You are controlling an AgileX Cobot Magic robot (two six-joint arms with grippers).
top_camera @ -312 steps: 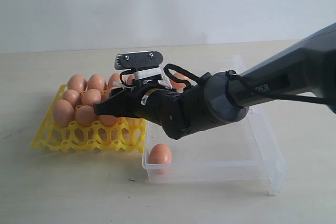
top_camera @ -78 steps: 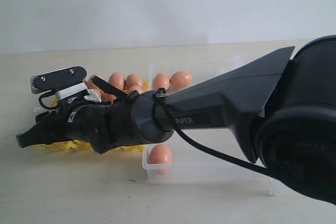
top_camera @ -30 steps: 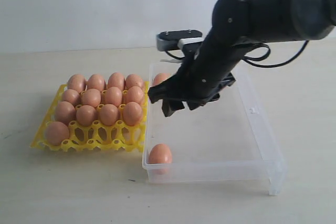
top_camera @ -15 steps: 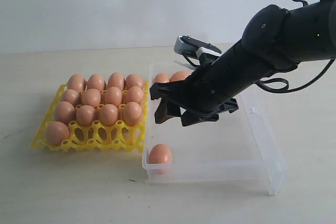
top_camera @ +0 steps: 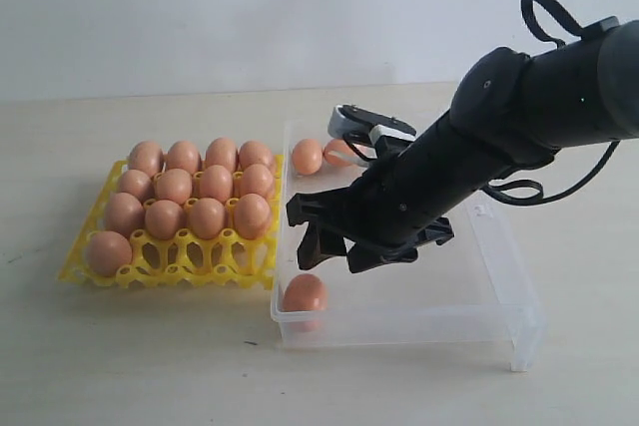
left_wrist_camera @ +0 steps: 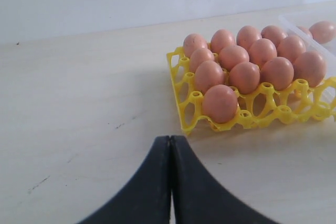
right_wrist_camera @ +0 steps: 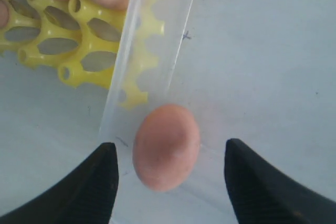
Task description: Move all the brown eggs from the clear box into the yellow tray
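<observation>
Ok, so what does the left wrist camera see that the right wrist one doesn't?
Only left wrist: most of the yellow tray holding thirteen brown eggs, and the shut left end effector. Only right wrist: a lone egg in the clear box corner, framed by the open right end effector. Both: a bit of tray, some tray eggs, the box wall.

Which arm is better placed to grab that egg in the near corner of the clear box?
Right. The right gripper hangs open just above the egg in the clear box, a finger on either side in the wrist view. The left gripper is shut over the table, short of the yellow tray.
</observation>
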